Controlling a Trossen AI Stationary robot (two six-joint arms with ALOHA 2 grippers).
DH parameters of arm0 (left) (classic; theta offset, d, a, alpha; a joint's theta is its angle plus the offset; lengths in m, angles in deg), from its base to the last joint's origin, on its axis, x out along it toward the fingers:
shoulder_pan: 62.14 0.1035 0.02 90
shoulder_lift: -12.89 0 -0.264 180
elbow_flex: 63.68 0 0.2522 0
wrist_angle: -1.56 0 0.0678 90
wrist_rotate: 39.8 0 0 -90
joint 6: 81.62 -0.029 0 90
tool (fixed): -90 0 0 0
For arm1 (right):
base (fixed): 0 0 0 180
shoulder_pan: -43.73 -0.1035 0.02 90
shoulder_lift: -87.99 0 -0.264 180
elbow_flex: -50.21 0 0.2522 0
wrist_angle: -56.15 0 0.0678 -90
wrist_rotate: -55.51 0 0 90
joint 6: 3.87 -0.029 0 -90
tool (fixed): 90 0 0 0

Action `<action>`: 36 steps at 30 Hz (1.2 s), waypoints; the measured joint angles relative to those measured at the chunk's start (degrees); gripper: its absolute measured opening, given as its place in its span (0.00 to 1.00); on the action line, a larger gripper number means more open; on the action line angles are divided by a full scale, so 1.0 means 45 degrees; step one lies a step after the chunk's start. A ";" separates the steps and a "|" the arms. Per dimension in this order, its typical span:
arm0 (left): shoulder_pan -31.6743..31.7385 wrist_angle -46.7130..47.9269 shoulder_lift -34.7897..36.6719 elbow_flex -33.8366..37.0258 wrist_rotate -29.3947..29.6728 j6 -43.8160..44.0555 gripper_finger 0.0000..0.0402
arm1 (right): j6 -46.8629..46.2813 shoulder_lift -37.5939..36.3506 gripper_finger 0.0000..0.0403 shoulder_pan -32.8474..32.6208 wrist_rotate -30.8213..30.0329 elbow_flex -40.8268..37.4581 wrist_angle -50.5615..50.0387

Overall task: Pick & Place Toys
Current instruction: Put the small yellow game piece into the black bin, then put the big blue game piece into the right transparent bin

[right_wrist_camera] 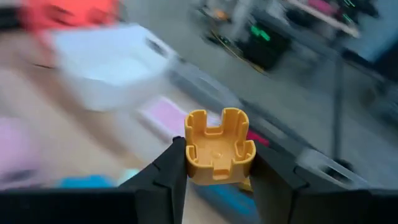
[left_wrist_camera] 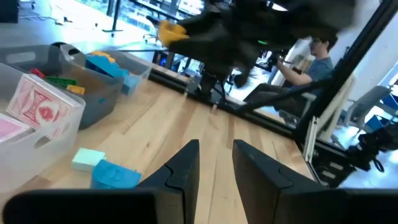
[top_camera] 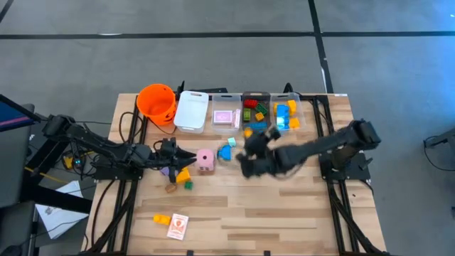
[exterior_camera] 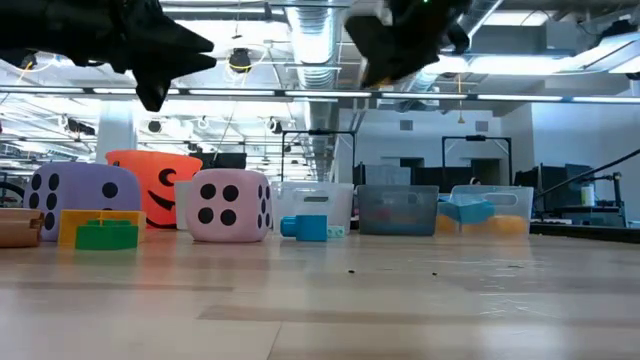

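Yellow plastic shows between the fingers of the right gripper (right_wrist_camera: 217,180): it is clamped on a small yellow brick (right_wrist_camera: 219,147), held in the air over the middle of the table (top_camera: 284,213), just near of the row of bins (top_camera: 256,107) at the far edge. In my judgement this is the carry step, with the brick picked and not yet placed. The next move calls for opening the fingers right here, high over the table.

The left gripper (left_wrist_camera: 214,165) waits to the left, by the pink die (top_camera: 205,161), its fingers narrowly parted and holding nothing. Blue bricks (top_camera: 226,151) lie between the two grippers. More bricks (top_camera: 183,178) sit near the left gripper, and a card (top_camera: 178,226) and a yellow brick lie at the near edge, so much is left to sort.
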 joint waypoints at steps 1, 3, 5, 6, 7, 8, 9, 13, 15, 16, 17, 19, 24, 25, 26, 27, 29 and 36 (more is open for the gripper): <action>-0.0001 -0.0007 0.0000 0.0000 -0.0001 0.0004 0.22 | -0.0244 -0.0120 0.33 0.0515 0.0160 0.0000 -0.0569; -0.0005 0.0041 0.0000 0.0000 -0.0030 0.0005 0.22 | -0.0870 -0.0202 0.33 0.1623 0.0568 0.0000 -0.1596; -0.0015 0.0094 0.0000 0.0000 -0.0143 0.0005 0.22 | -0.1200 -0.0078 0.34 0.2717 0.1447 -0.0003 -0.1870; -0.0032 0.0106 0.0000 0.0000 -0.0180 0.0005 0.22 | -0.1229 0.0004 0.36 0.3207 0.1955 -0.0024 -0.1873; -0.0063 0.0106 0.0000 0.0000 -0.0270 0.0005 0.22 | -0.1240 0.0181 0.38 0.3661 0.2122 -0.0023 -0.1718; -0.0092 0.0103 0.0000 0.0000 -0.0294 0.0007 0.22 | -0.1272 0.0371 0.40 0.4029 0.2129 0.0005 -0.1448; -0.0129 0.0108 0.0000 0.0000 -0.0330 0.0038 0.22 | -0.1229 0.0522 0.43 0.4312 0.2178 -0.0013 -0.1404; -0.0185 0.0103 0.0000 0.0000 -0.0359 0.0110 0.22 | 0.0092 0.1149 0.56 0.5009 0.3175 -0.0002 -0.0596; -0.0182 0.0179 0.0000 0.0000 -0.0359 0.0327 0.22 | 0.0532 0.1354 0.62 0.5166 0.3845 -0.0022 -0.0384; -0.0177 0.0222 0.0000 0.0000 -0.0359 0.0350 0.22 | 0.0659 0.1384 0.65 0.5188 0.4022 -0.0019 -0.0310; -0.0182 0.0220 0.0000 0.0000 -0.0359 0.0351 0.22 | 0.0746 0.1386 0.67 0.5169 0.4112 -0.0019 -0.0360; -0.0185 0.0264 0.0000 0.0000 -0.0359 0.0350 0.22 | 0.0992 0.1382 0.71 0.5000 0.4123 -0.0011 -0.0293; -0.0185 0.0281 0.0000 0.0000 -0.0359 0.0350 0.22 | 0.1959 0.1212 0.76 0.3658 0.4078 0.0005 -0.0293; -0.0185 0.0283 0.0000 0.0000 -0.0359 0.0350 0.22 | 0.2132 0.1212 0.76 0.3226 0.4041 0.0005 -0.0295; -0.0185 0.0291 0.0000 0.0000 -0.0359 0.0350 0.22 | 0.2223 0.1231 0.76 0.2746 0.4036 0.0000 -0.0308; -0.0185 0.0303 0.0000 0.0000 -0.0359 0.0350 0.22 | 0.2308 0.1235 0.76 0.2224 0.4045 -0.0005 -0.0214; -0.0185 0.0298 0.0000 0.0000 -0.0359 0.0350 0.22 | 0.2316 0.1431 0.76 0.1096 0.4084 0.0017 0.0516; -0.0185 0.0251 0.0000 0.0000 -0.0355 0.0559 0.22 | 0.2344 0.3361 0.76 -0.1634 0.2346 0.0010 0.3670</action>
